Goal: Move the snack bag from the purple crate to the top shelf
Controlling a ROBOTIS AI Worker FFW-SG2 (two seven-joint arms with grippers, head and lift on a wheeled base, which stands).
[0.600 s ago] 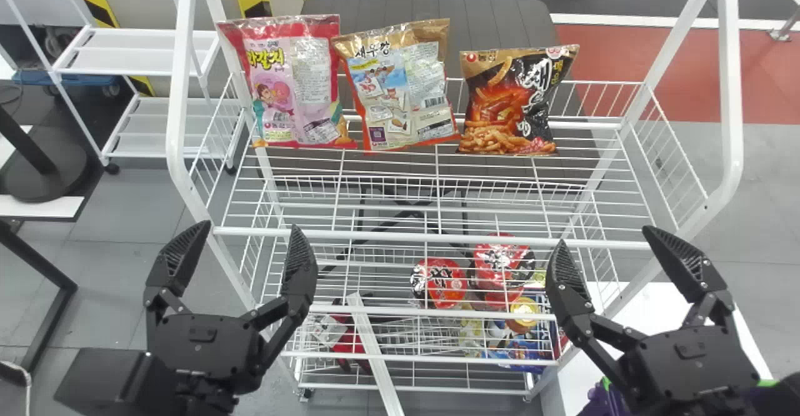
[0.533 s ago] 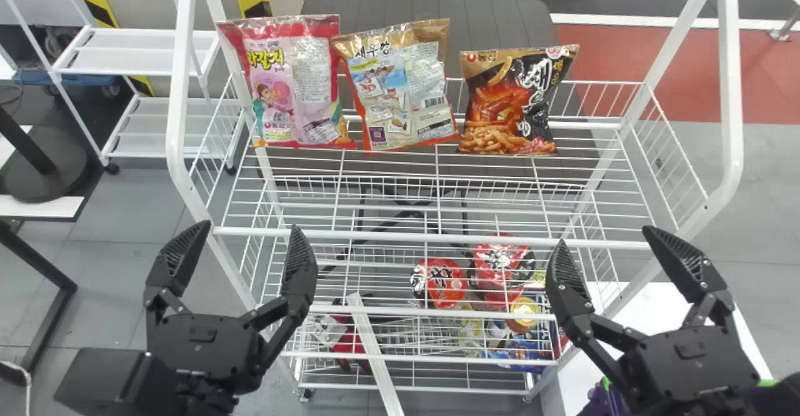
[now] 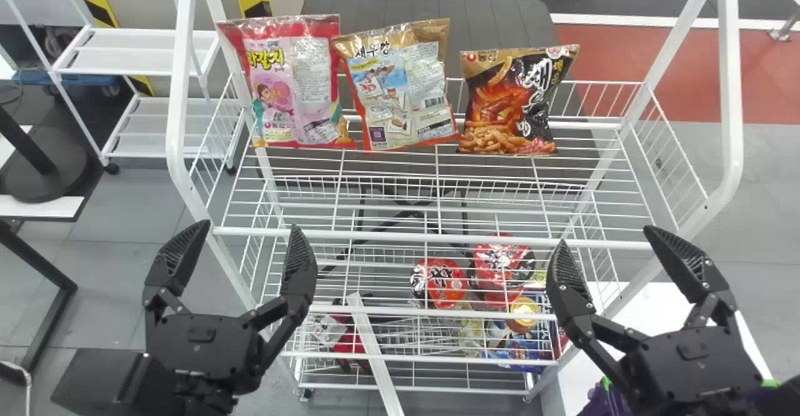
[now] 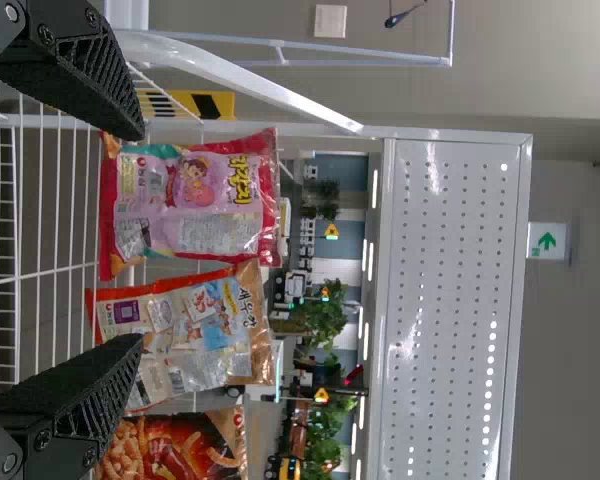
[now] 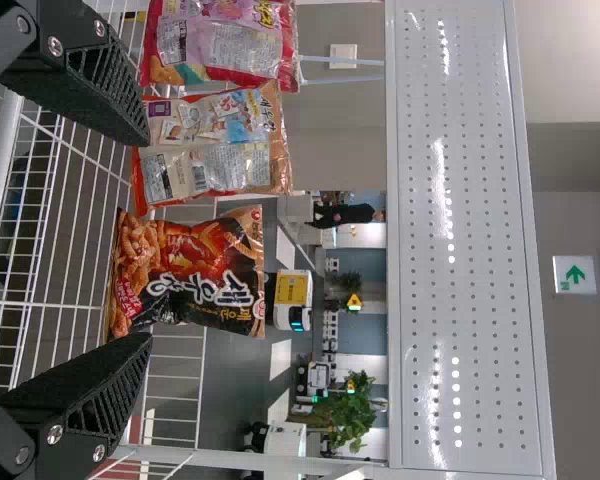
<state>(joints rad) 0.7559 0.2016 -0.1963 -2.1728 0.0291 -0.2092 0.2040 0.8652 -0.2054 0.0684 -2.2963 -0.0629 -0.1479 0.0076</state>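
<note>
In the head view my left gripper (image 3: 250, 227) is open at the shelf's front left corner, and my right gripper (image 3: 605, 236) is open at its front right. Three snack bags stand along the back of the top shelf (image 3: 400, 234): a pink one (image 3: 294, 94), an orange-and-blue one (image 3: 403, 94) and a black one (image 3: 515, 104). Something purple (image 3: 601, 398), perhaps the crate, peeks out beneath the right gripper; its contents are hidden. The left wrist view has the left gripper (image 4: 140, 238) empty, and the right wrist view shows the right gripper (image 5: 148, 240) empty too.
Red cup packs (image 3: 439, 283) and other goods lie on the lower wire level. White posts (image 3: 730, 91) frame the rack on both sides. A white surface (image 3: 578, 372) stands at the lower right, and another white rack (image 3: 140, 52) is behind on the left.
</note>
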